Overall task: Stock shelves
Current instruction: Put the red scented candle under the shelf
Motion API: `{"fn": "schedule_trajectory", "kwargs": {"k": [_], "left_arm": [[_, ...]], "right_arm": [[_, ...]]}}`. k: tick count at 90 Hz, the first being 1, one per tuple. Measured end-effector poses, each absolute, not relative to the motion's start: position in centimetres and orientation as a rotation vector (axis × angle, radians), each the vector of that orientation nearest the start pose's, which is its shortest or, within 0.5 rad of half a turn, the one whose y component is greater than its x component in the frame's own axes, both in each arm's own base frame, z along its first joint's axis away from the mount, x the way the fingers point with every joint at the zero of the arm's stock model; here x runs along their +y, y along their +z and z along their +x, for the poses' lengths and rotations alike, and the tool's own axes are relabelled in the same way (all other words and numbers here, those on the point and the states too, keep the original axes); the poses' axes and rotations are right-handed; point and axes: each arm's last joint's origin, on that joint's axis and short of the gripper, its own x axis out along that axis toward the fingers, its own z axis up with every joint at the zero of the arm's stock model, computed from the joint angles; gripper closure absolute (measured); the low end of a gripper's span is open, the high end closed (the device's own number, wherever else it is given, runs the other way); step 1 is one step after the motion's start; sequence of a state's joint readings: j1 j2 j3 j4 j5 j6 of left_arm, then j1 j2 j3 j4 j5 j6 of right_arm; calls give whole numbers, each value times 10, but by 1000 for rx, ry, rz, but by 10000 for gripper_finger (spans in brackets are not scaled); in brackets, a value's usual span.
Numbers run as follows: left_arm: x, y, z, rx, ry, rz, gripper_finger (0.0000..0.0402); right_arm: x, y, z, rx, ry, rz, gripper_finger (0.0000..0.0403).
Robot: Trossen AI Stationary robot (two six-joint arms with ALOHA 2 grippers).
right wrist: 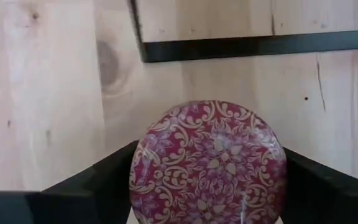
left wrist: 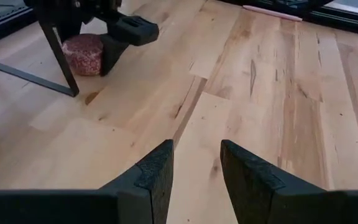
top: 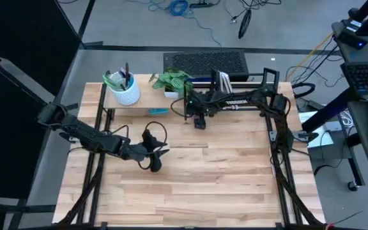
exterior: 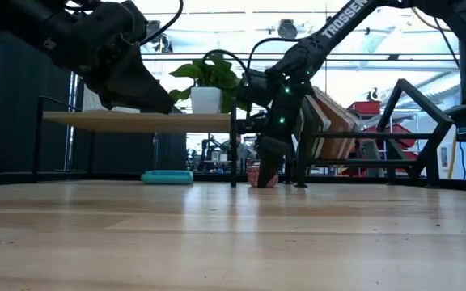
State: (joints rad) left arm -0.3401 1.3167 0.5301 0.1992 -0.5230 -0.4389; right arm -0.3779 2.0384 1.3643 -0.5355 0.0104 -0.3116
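The riser shelf [top: 142, 102] stands at the far left of the worktop [top: 222, 185], with a cup of utensils [top: 124, 88] and a plant [top: 172, 83] on it. The wire rack [top: 248, 86] stands to its right. A round tin [exterior: 261, 175] sits on the worktop between them, a flat sponge [top: 158, 111] under the shelf's near edge.

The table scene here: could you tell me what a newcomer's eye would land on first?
Probably the red patterned round tin on the table, with the right gripper down around it, a finger on each side, beside the pale-wood shelf. On that shelf stand a white pot and a leafy plant. The left gripper hovers open over bare wood.
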Motion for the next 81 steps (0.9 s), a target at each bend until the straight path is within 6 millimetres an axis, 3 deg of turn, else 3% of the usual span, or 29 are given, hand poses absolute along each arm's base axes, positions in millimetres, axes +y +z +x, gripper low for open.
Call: {"fn": "schedule_trajectory", "kwargs": {"k": [20, 49, 67, 81], "left_arm": [[-69, 176, 237, 483, 287, -181, 282], [-69, 176, 237, 483, 288, -181, 282], [-71, 178, 236, 492, 245, -219, 282], [-81, 191, 228, 446, 180, -266, 282]], "right_arm": [[-131, 147, 367, 1316, -121, 13, 126], [-90, 161, 364, 1395, -67, 23, 126], [-43, 171, 377, 1304, -29, 1, 126], [-1, 171, 398, 1135, 38, -51, 126]]}}
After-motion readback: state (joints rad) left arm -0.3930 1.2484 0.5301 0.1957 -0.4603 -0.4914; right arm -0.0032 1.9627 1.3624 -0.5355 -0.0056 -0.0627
